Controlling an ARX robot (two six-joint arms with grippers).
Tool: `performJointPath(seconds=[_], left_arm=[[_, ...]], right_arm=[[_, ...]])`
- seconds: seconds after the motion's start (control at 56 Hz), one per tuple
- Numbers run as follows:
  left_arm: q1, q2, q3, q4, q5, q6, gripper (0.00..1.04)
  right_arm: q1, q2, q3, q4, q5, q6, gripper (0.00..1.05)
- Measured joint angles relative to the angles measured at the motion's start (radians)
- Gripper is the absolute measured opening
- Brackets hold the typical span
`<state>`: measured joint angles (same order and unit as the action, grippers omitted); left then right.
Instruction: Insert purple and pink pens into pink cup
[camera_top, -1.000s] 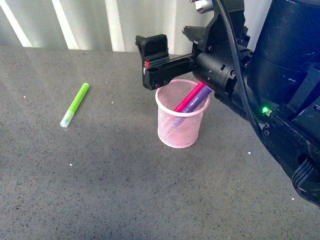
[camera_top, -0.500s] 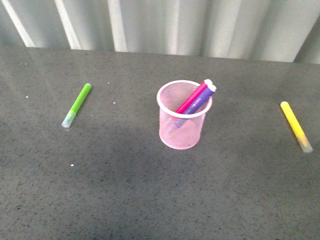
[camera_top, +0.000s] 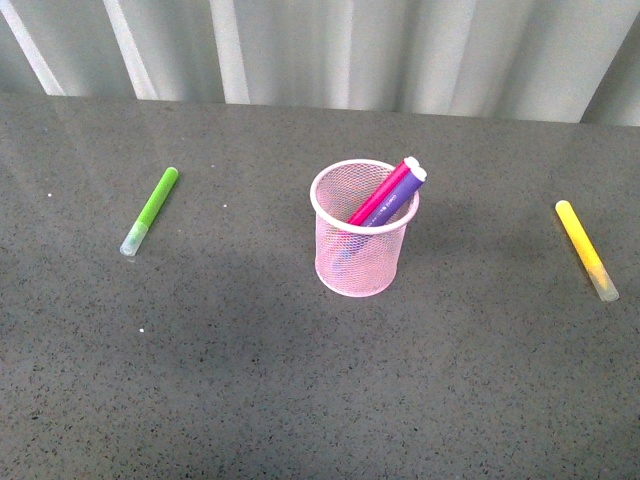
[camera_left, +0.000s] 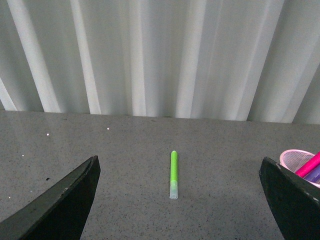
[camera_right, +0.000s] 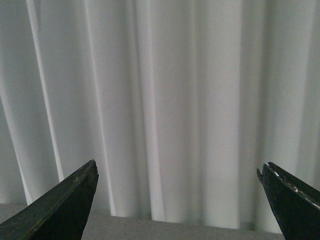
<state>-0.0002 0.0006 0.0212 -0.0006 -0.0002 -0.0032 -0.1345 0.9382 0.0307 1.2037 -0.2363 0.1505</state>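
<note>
The pink cup (camera_top: 362, 245) stands upright in the middle of the grey table. The pink pen (camera_top: 382, 194) and the purple pen (camera_top: 398, 203) stand inside it side by side, leaning to the right, with their tops above the rim. Neither arm shows in the front view. My left gripper (camera_left: 180, 195) is open and empty, well back from the table's things; the cup's rim (camera_left: 294, 159) and the pink pen (camera_left: 311, 165) show by its one finger. My right gripper (camera_right: 179, 197) is open and empty, facing the white curtain.
A lime green pen (camera_top: 150, 210) lies on the table left of the cup, also in the left wrist view (camera_left: 173, 174). A yellow pen (camera_top: 586, 249) lies at the right. A white pleated curtain (camera_top: 330, 45) backs the table's far edge.
Two seconds ago the right arm and its gripper hung over the cup. It has since pulled out of the front view, uncovering the yellow pen. The pens stay in the cup.
</note>
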Motion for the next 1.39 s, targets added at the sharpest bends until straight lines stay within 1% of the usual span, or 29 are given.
performJointPath(seconds=[0.054,0.125,0.25,0.268,0.286,0.321,0.357,0.393,0.5,0.518,0.554,0.571,0.589,0.607,0.625,0.679,0.696,0.714,0.75,0.786,0.893,0.982,1.071,1.125,1.143,1.196,1.268,1.321,1.393], left_arm=[[0.000,0.000,0.000,0.000,0.000,0.000,0.98],[0.000,0.000,0.000,0.000,0.000,0.000,0.98],[0.000,0.000,0.000,0.000,-0.001,0.000,0.98],[0.000,0.000,0.000,0.000,-0.001,0.000,0.98],[0.000,0.000,0.000,0.000,-0.001,0.000,0.98],[0.000,0.000,0.000,0.000,0.000,0.000,0.98],[0.000,0.000,0.000,0.000,0.000,0.000,0.98],[0.000,0.000,0.000,0.000,0.000,0.000,0.98],[0.000,0.000,0.000,0.000,0.000,0.000,0.98],[0.000,0.000,0.000,0.000,0.000,0.000,0.98],[0.000,0.000,0.000,0.000,0.000,0.000,0.98],[0.000,0.000,0.000,0.000,0.000,0.000,0.98],[0.000,0.000,0.000,0.000,0.000,0.000,0.98],[0.000,0.000,0.000,0.000,0.000,0.000,0.98],[0.000,0.000,0.000,0.000,0.000,0.000,0.98],[0.000,0.000,0.000,0.000,0.000,0.000,0.98],[0.000,0.000,0.000,0.000,0.000,0.000,0.98],[0.000,0.000,0.000,0.000,0.000,0.000,0.98],[0.000,0.000,0.000,0.000,0.000,0.000,0.98],[0.000,0.000,0.000,0.000,0.000,0.000,0.98],[0.000,0.000,0.000,0.000,0.000,0.000,0.98],[0.000,0.000,0.000,0.000,0.000,0.000,0.98],[0.000,0.000,0.000,0.000,0.000,0.000,0.98],[0.000,0.000,0.000,0.000,0.000,0.000,0.98],[0.000,0.000,0.000,0.000,0.000,0.000,0.98],[0.000,0.000,0.000,0.000,0.000,0.000,0.98],[0.000,0.000,0.000,0.000,-0.001,0.000,0.98],[0.000,0.000,0.000,0.000,0.000,0.000,0.98],[0.000,0.000,0.000,0.000,0.000,0.000,0.98]], right_arm=[[0.007,0.025,-0.025,0.042,0.016,0.010,0.98],[0.024,0.113,-0.031,0.143,0.045,0.009,0.98],[0.030,0.178,-0.021,0.182,0.039,-0.017,0.97],[0.030,0.183,-0.019,0.184,0.038,-0.020,0.95],[0.030,0.187,-0.018,0.185,0.037,-0.027,0.91],[0.030,0.191,-0.017,0.185,0.037,-0.032,0.87],[0.030,0.198,-0.017,0.186,0.037,-0.039,0.79],[0.030,0.201,-0.016,0.187,0.037,-0.042,0.75],[0.031,0.221,-0.016,0.187,0.037,-0.058,0.53],[0.031,0.222,-0.016,0.187,0.037,-0.058,0.51],[0.031,0.228,-0.016,0.187,0.038,-0.065,0.43],[0.031,0.228,-0.016,0.187,0.038,-0.065,0.43],[0.032,0.232,-0.017,0.187,0.040,-0.068,0.39],[0.034,0.236,-0.017,0.187,0.046,-0.074,0.33],[0.035,0.238,-0.018,0.187,0.050,-0.076,0.32],[0.047,0.253,-0.026,0.188,0.078,-0.091,0.21],[0.047,0.253,-0.026,0.188,0.078,-0.091,0.21],[0.055,0.259,-0.029,0.188,0.095,-0.102,0.16],[0.064,0.260,-0.031,0.184,0.110,-0.117,0.11],[0.079,0.251,-0.033,0.163,0.134,-0.134,0.03],[0.108,0.161,-0.034,0.048,0.194,-0.146,0.03],[0.121,0.051,-0.034,-0.072,0.220,-0.146,0.03],[0.128,-0.108,-0.034,-0.249,0.234,-0.146,0.03],[0.129,-0.179,-0.034,-0.327,0.235,-0.146,0.03],[0.130,-0.222,-0.034,-0.373,0.235,-0.146,0.03],[0.130,-0.387,-0.034,-0.577,0.235,-0.146,0.03],[0.131,-0.549,-0.033,-0.752,0.236,-0.146,0.03],[0.131,-0.637,-0.032,-0.835,0.236,-0.146,0.03],[0.131,-0.686,-0.032,-0.895,0.236,-0.146,0.03]])
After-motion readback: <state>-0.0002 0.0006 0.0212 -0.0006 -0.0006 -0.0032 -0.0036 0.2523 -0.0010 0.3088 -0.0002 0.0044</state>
